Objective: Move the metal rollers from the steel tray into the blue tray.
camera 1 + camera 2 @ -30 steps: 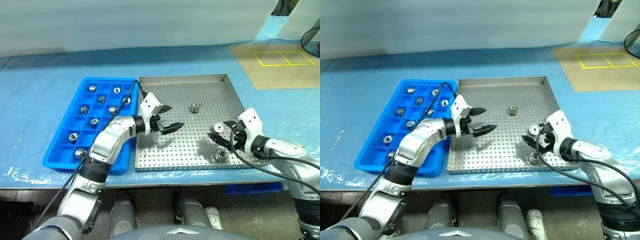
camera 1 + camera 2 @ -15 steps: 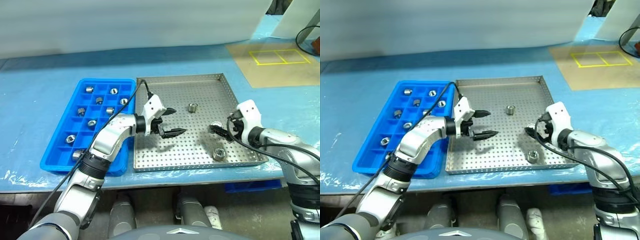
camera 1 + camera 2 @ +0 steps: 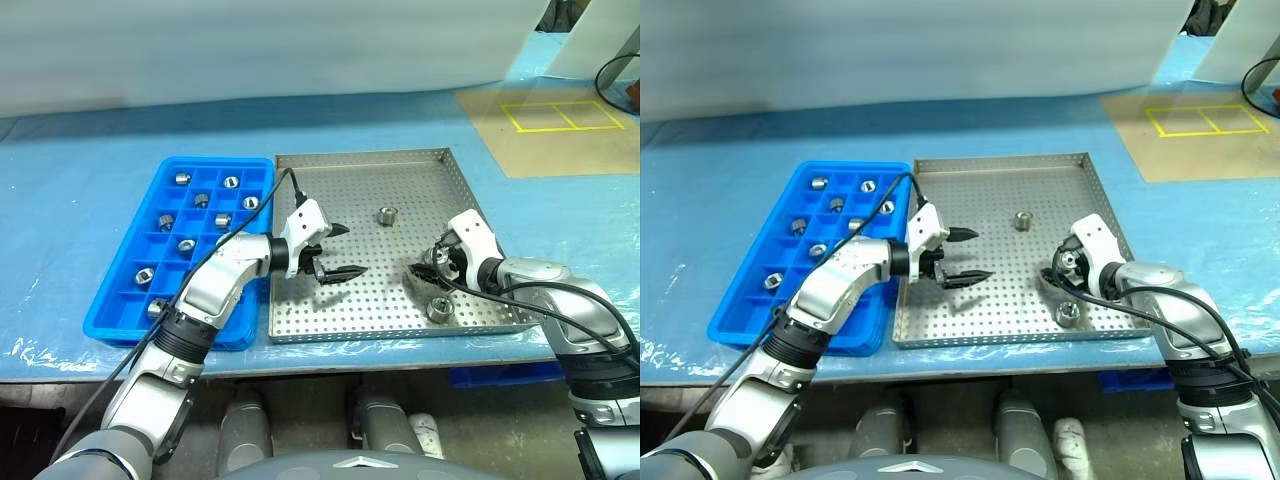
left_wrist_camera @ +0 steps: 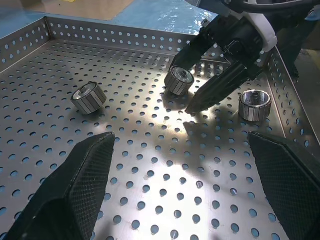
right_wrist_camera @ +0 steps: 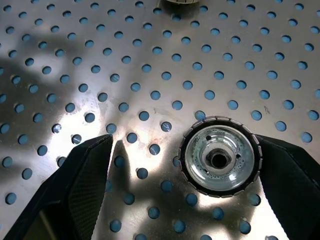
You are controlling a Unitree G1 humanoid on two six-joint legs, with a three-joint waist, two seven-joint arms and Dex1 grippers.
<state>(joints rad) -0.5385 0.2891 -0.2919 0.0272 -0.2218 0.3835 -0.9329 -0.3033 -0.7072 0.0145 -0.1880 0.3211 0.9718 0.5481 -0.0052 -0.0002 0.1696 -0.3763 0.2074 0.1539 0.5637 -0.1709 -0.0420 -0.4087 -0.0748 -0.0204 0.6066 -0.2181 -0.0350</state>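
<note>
The right gripper point(image 5: 165, 165) is lowered onto the steel tray point(image 3: 400, 300) with its jaws wide, straddling a metal roller point(image 5: 219, 158) that lies on end nearer 1 finger, so that a closing would pinch it. It is not yet gripped. 2 more rollers remain in the tray: 1 near the front rim point(image 3: 438, 309), 1 farther back point(image 3: 388, 214). The left gripper point(image 3: 335, 252) is held wide and empty above the tray's left part, clear of the work. About 9 rollers already sit in separate compartments of the blue tray point(image 3: 120, 322); the left arm stands between the tray and the pick.
</note>
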